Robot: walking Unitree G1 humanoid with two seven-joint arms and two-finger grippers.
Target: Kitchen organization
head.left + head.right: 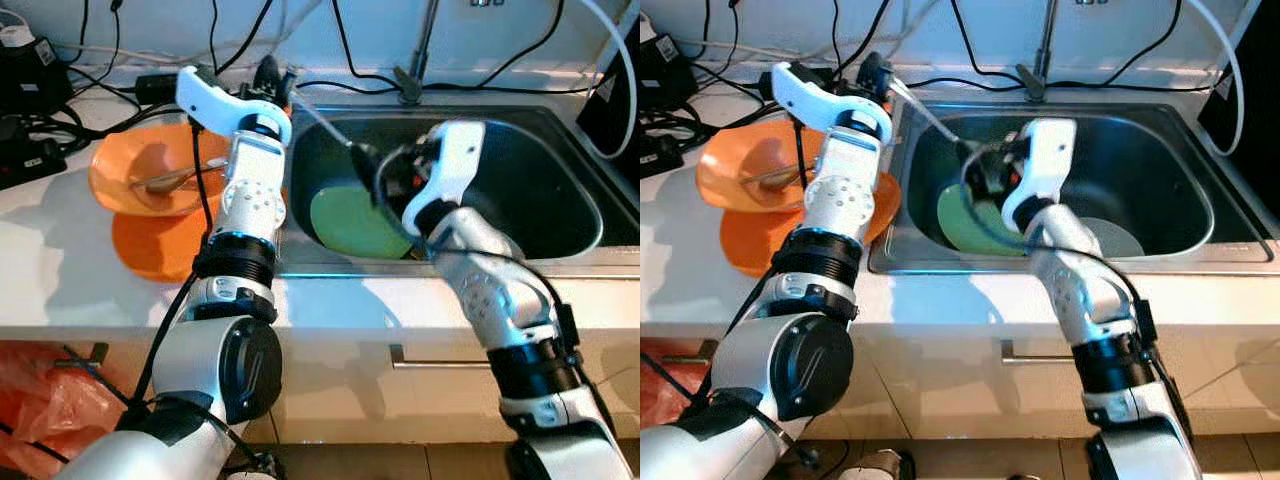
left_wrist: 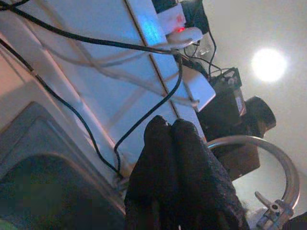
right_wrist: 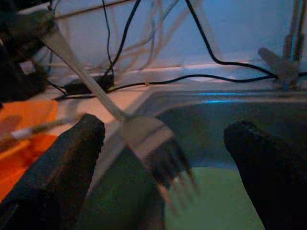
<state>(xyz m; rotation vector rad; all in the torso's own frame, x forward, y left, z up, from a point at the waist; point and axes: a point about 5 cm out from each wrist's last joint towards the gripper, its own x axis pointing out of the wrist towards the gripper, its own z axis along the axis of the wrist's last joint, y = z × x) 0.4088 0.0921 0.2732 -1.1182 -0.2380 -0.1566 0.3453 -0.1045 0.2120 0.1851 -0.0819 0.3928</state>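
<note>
A silver fork (image 1: 320, 120) slants over the sink's back left corner, and my left gripper (image 1: 268, 80) is shut on its handle end. Its fingers (image 2: 165, 143) are pressed together in the left wrist view. The fork's tines (image 3: 160, 153) point down between the spread fingers of my right gripper (image 3: 165, 129), which is open above the sink (image 1: 560, 262) and not touching the fork. A green plate (image 1: 350, 225) lies on the sink's floor just under the right gripper (image 1: 385, 175).
An orange bowl (image 1: 120, 165) holding a spoon (image 1: 180, 178) rests on an orange plate (image 1: 150, 250) on the white counter left of the sink. Black cables and plugs (image 1: 30, 90) run along the back wall. The faucet (image 1: 415, 70) rises behind the sink.
</note>
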